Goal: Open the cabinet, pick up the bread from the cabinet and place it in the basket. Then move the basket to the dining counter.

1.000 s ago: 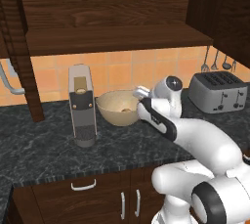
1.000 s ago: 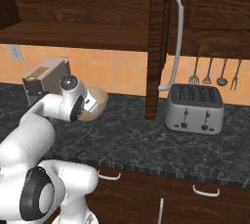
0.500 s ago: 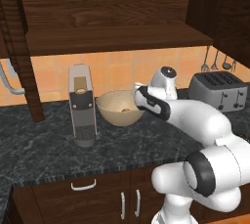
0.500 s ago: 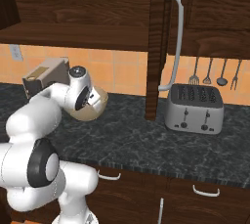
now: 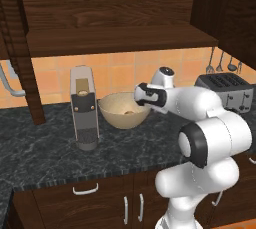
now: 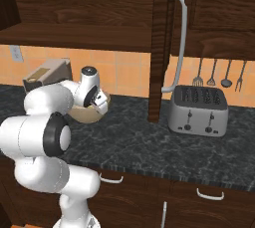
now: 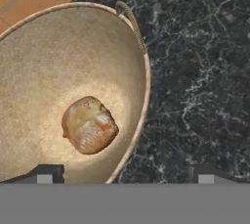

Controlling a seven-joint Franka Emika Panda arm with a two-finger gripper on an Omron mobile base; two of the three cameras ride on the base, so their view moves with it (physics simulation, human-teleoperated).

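The basket [image 5: 118, 117] is a wide tan bowl standing on the dark speckled counter [image 5: 45, 148]. The bread [image 7: 89, 125], a small golden-brown roll, lies on its bottom and is also visible as the bread [image 5: 129, 112] from the left base. My gripper [image 7: 124, 174] hovers open over the basket's right rim [image 7: 144, 88], one fingertip [image 7: 46, 175] above the inside and the other above the counter, with nothing between them. From the base the gripper [image 5: 137, 96] sits at the bowl's right edge. The cabinet [image 5: 115, 38] above stands open, its door [image 6: 160, 48] swung out. The dining counter is out of view.
A grey-and-black coffee machine [image 5: 83, 108] stands just left of the basket. A silver toaster [image 6: 198, 110] sits to the right, with utensils [image 6: 219, 72] hanging on the orange tiled wall. The open cabinet door's long handle [image 6: 180, 38] juts out. Low cabinets [image 5: 100, 203] run under the counter.
The arm's elbow has swung up and round, and the hand has risen a little beside the basket's right rim. The jaws stayed open; basket and bread have not moved.
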